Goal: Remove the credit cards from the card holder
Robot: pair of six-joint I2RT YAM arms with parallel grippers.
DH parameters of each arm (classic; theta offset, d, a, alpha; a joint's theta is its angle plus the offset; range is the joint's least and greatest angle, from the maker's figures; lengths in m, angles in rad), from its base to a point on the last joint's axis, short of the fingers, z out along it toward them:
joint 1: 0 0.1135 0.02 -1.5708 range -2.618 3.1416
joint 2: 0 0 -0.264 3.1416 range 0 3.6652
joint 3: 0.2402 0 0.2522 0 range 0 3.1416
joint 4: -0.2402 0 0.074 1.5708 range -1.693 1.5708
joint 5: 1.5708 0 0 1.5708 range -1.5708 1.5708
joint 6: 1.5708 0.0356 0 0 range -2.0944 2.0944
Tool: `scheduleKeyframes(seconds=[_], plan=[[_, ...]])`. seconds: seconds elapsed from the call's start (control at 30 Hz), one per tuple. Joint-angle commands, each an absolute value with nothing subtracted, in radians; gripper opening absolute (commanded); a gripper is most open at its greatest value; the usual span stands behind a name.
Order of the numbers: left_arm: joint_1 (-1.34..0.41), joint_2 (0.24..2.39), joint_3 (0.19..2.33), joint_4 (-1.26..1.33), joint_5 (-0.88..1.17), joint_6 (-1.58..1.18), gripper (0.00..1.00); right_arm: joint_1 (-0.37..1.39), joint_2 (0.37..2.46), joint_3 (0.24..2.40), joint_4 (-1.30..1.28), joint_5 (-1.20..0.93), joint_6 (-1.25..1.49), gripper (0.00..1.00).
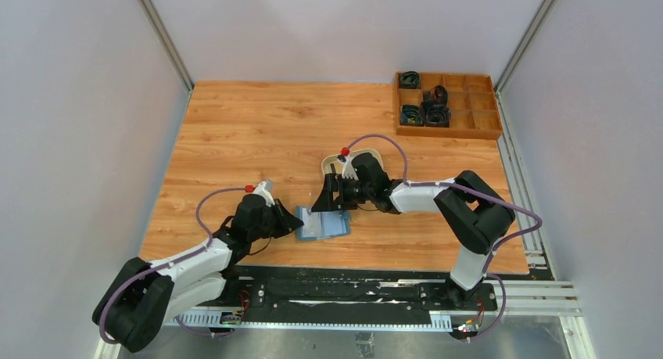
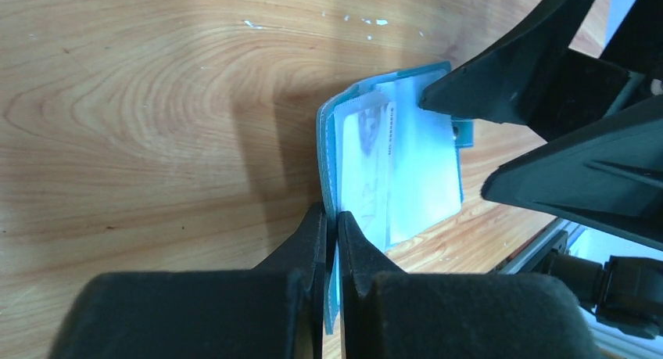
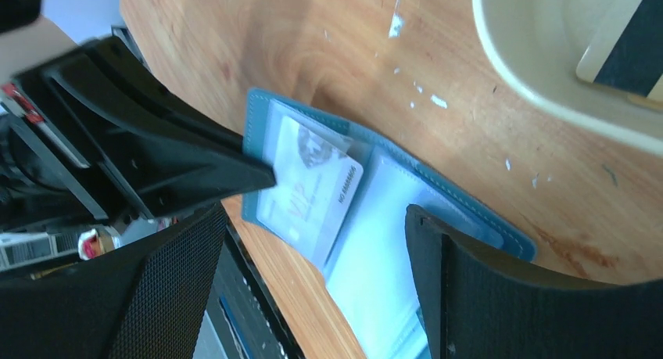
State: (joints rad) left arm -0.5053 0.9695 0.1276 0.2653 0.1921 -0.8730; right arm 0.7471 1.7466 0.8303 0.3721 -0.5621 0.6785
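- The left gripper (image 1: 295, 224) lies low over the table (image 1: 258, 132), near its front edge. Its own wrist camera shows what the overhead view cannot: the jaws are pinched tight on the left edge of the card holder (image 2: 391, 163).
- The card holder (image 1: 322, 224) lies open between the two grippers, its left edge lifted off the wood. From above it is only a teal and pale rectangle.
- The right wrist view shows its clear sleeves. A pale VIP card (image 3: 313, 188) with printed lettering sits inside the sleeve nearest the pinched edge. The left wrist camera sees that card (image 2: 367, 163) at a slant.
- The right gripper (image 1: 332, 205) hangs above the holder's far side. Its own camera shows the jaws spread wide (image 3: 313, 218), with the open holder below the gap and nothing clasped.
- In the left wrist view one black fingertip (image 2: 428, 101) meets the holder's edge beside the small closing tab. I cannot tell whether it presses down.
- Behind the right gripper is a beige tray (image 1: 375, 154), partly hidden from above. The right wrist view shows a striped card (image 3: 625, 50) lying inside it.
- At the far right corner stands a wooden compartment box (image 1: 469, 128) holding dark items.
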Motion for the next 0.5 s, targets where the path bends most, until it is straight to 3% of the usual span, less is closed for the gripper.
scheduleKeyframes(seconds=[0.0,0.47], plan=[[-0.499,1.045,0.111,0.249,0.113,-0.881,0.00,0.766,1.787,0.821,0.515,-0.482,0.783,0.88],[-0.499,1.192,0.108,0.249,0.031,-0.854,0.00,0.817,1.747,0.826,0.460,-0.507,0.761,0.87]])
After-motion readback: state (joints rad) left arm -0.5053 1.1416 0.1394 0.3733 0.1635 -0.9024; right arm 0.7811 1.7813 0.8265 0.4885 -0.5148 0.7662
